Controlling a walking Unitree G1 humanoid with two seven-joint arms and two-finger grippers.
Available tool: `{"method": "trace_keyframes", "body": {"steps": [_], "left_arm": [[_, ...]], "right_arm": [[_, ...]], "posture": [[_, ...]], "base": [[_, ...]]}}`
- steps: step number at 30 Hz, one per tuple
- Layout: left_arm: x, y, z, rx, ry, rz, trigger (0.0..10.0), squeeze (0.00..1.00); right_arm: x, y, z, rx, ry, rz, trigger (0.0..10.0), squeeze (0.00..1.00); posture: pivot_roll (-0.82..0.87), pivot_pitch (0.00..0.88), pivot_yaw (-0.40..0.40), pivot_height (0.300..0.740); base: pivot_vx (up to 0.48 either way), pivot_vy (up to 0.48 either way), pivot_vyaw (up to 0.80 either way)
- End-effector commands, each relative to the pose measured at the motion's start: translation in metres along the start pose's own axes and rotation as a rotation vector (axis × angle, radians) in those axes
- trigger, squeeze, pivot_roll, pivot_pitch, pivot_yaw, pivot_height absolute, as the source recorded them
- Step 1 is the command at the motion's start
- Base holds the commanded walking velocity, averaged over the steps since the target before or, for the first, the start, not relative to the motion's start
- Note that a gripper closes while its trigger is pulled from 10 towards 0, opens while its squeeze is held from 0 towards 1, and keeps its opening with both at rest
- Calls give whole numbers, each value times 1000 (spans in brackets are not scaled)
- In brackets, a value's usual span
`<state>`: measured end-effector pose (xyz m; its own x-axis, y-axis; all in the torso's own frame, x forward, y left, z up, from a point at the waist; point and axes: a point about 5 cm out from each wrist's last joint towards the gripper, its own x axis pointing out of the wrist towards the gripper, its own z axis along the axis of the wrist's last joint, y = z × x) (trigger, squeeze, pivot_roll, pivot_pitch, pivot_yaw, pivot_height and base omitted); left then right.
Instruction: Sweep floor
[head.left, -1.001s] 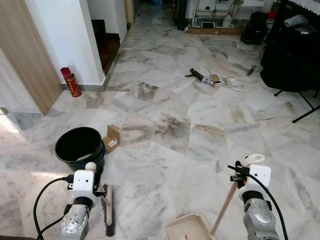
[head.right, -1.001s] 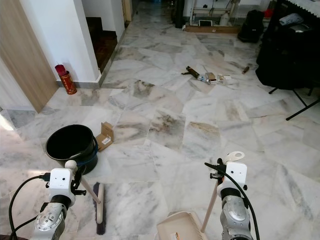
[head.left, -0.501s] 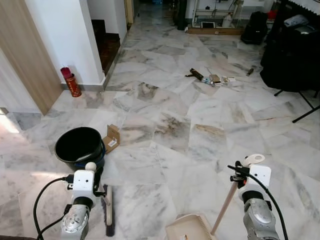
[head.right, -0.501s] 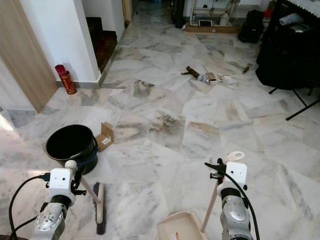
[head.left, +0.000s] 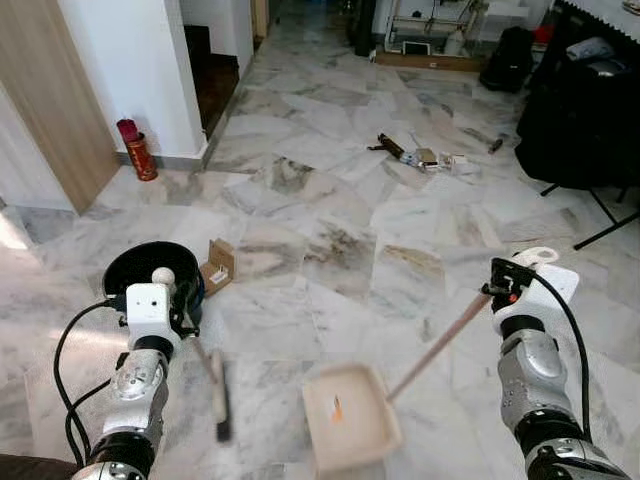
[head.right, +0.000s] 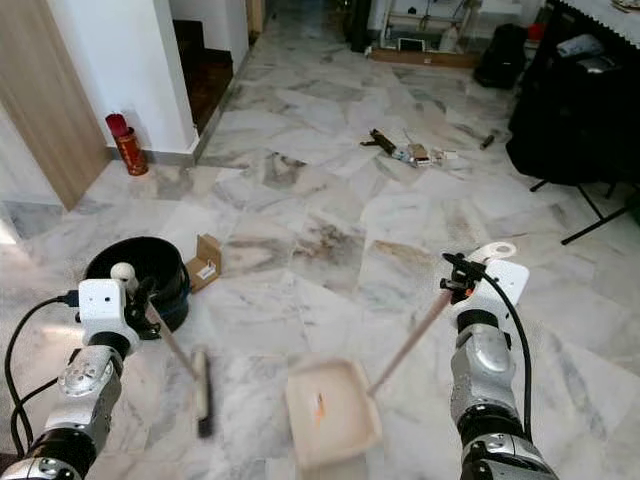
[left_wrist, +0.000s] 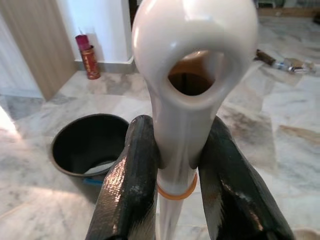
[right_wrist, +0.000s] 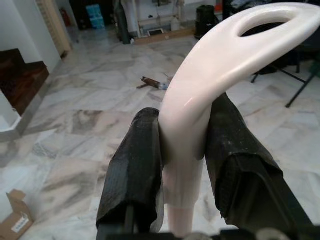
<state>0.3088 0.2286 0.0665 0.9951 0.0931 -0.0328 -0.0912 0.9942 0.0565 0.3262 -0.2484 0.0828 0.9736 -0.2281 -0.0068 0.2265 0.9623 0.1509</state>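
My left gripper is shut on the pale broom handle, just below its looped end. Seen from the head, the broom head hangs blurred low over the floor beside my left arm. My right gripper is shut on the dustpan handle, just below its white loop. The long handle slants down to the beige dustpan, which faces up with a small orange sticker inside. Litter, a dark tube and small pale bits, lies far ahead on the marble floor.
A black bucket stands by my left arm, with a small cardboard box beside it. A red can stands at the white wall corner. Dark bags and thin black stand legs fill the right side.
Both arms have risen. The dustpan has swung forward and to the left and now shows its inside. The broom head has lifted and blurred. The camera has shifted slightly.
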Motion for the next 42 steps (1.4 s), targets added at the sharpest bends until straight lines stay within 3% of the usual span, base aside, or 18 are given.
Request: {"method": "trace_keyframes", "body": {"steps": [1,11,16,19,25,28,42], "left_arm": [[5,1,12,-2,-44,3,10000,0],[6,-11,19,-31,-66,-17,10000,0],[2,-23,20,-46,-90,-25,10000,0],[0,-23,18,-43,-85,-17,10000,0],[-16,-13,16,-42,-97,-8,10000,0],[-23,-15,18,-38,-106,-30,10000,0],[-21,-32,30,-65,-122,-69,10000,0]], "right_arm": [[6,-5,16,-14,-56,-5,10000,0],[-1,12,1,-18,-14,44,10000,0],[-12,24,-18,-31,29,72,10000,0],[-18,30,-21,-52,19,93,10000,0],[-44,23,-28,-83,-11,96,10000,0],[-53,20,-32,-104,-6,101,10000,0],[-27,23,-8,-75,-38,68,10000,0]], "posture": [[35,0,-66,740],[32,0,-61,740],[29,0,-56,740],[27,0,-53,740],[12,0,-31,740],[11,0,-26,740],[14,0,-32,740]], "base": [[0,0,0],[0,0,0],[0,0,0],[0,0,0],[0,0,0],[0,0,0],[95,0,0]]}}
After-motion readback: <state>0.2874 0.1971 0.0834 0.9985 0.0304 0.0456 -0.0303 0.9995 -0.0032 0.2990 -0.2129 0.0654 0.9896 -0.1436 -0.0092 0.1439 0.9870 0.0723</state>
